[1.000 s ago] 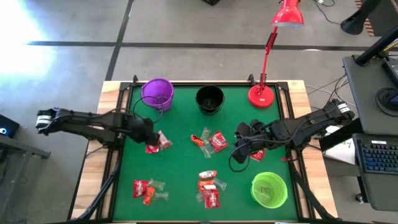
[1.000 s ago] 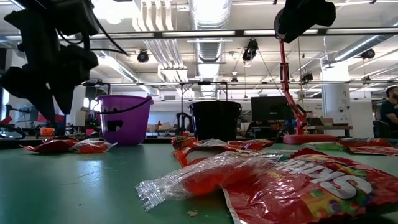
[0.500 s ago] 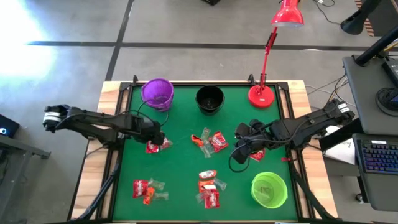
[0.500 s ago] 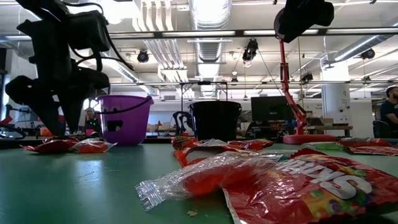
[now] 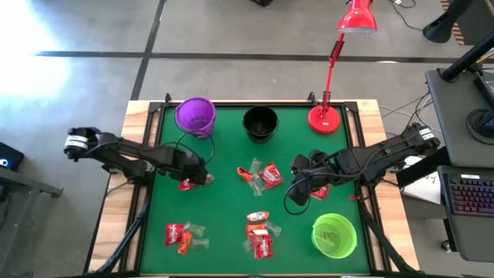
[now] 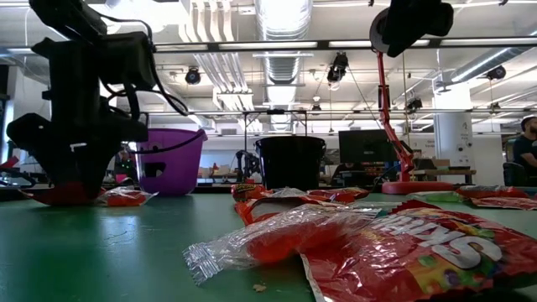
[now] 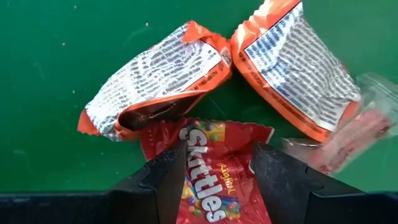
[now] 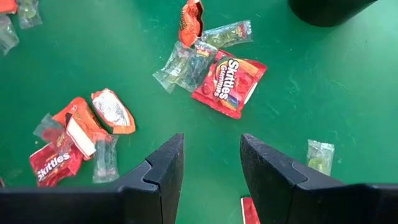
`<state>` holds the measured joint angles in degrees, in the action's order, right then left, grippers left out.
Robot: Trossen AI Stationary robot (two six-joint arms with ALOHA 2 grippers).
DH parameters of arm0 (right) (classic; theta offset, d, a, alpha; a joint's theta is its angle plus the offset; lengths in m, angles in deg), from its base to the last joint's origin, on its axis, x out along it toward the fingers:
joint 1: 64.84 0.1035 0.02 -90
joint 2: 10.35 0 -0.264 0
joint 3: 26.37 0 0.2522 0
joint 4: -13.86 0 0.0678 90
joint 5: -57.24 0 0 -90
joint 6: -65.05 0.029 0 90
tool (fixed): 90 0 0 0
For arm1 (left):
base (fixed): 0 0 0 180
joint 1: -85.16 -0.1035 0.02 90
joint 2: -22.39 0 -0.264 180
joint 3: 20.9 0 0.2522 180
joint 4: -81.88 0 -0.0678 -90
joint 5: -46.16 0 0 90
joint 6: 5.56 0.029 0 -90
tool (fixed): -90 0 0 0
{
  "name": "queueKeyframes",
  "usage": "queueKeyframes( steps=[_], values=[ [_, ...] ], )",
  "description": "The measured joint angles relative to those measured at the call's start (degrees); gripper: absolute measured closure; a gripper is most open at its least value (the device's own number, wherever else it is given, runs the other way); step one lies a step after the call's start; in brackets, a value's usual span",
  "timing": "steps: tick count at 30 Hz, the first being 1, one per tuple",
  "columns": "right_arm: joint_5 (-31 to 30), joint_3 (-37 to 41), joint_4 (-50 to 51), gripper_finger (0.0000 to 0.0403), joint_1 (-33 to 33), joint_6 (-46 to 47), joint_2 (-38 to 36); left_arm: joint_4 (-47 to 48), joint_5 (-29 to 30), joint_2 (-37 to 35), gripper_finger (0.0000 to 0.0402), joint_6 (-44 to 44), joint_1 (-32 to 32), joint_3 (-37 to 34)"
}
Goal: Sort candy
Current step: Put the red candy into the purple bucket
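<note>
The candy lies in several small heaps on the green table: one mid-table (image 5: pixel 261 174), one near the front (image 5: pixel 258 232), one front left (image 5: pixel 184 235). My left gripper (image 7: pixel 214 168) is open and points down over a fourth heap at the left. Its fingers stand on either side of a red Skittles packet (image 7: pixel 214 186) that lies flat on the table. Beside it lie two orange packets (image 7: pixel 155 81) and a clear wrapped sweet (image 7: pixel 354 130). My right gripper (image 5: pixel 297 189) hangs open above the table's right half, holding nothing. My left gripper comes from above, pointing down, with one finger (image 7: pixel 165 180) at each long side of the red Skittles packet's end (image 7: pixel 211 140). I cannot tell whether the fingers touch it. The packet lies flat on the table.
A purple cup (image 5: pixel 194 116) and a black cup (image 5: pixel 260 123) stand at the far edge, with a red desk lamp's base (image 5: pixel 325 117) to their right. A green cup (image 5: pixel 333 235) stands at the front right. Another red packet (image 5: pixel 319 191) lies under my right arm.
My left gripper has come down onto the heap of candy at the left. Its fingertips are now at table level around the red packet. The candy has kept its place.
</note>
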<state>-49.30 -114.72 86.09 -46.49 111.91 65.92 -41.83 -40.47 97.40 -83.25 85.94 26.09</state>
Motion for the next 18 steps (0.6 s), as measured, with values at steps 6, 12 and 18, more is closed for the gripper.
queueKeyframes(
  steps=[6,12,18],
  values=[
    [0.0,0.0,-0.1,0.0255,0.0,-0.1,0.0,0.4,1.3,3.2,0.0254,0.3,0.9,0.2],
    [0.0,0.0,-0.1,0.0255,0.0,-0.4,0.0,1.1,1.8,3.6,0.0319,0.7,1.9,0.1],
    [0.0,0.0,0.0,0.0255,0.0,-1.6,0.0,3.7,1.7,3.0,0.0386,2.0,2.3,2.1]
  ],
)
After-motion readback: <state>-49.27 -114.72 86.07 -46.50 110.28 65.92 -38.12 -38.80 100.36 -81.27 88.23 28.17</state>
